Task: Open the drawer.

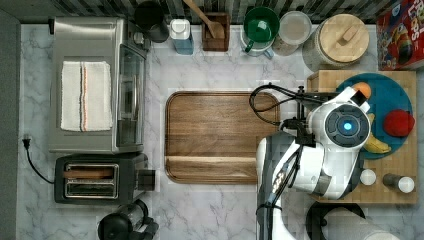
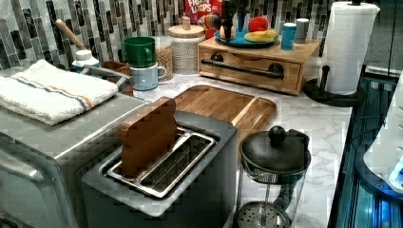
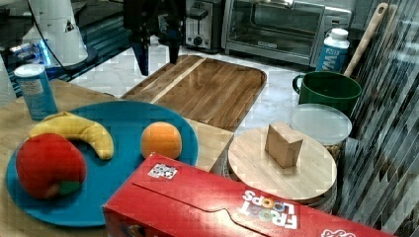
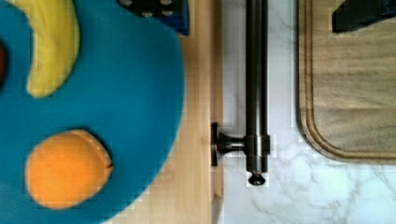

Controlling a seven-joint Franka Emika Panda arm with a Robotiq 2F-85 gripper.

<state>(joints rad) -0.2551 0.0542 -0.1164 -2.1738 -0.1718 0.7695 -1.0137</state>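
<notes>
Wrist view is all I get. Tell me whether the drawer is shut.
Observer: In the left view the drawer front sits flush with its box, so it is shut.
Operator: Give me the end effector's height.
Observer: In the left view the end effector hangs above the bar handle, not down at its level.
Operator: Report its fingers.
Observer: In the right view the fingers stand apart, open.
</notes>
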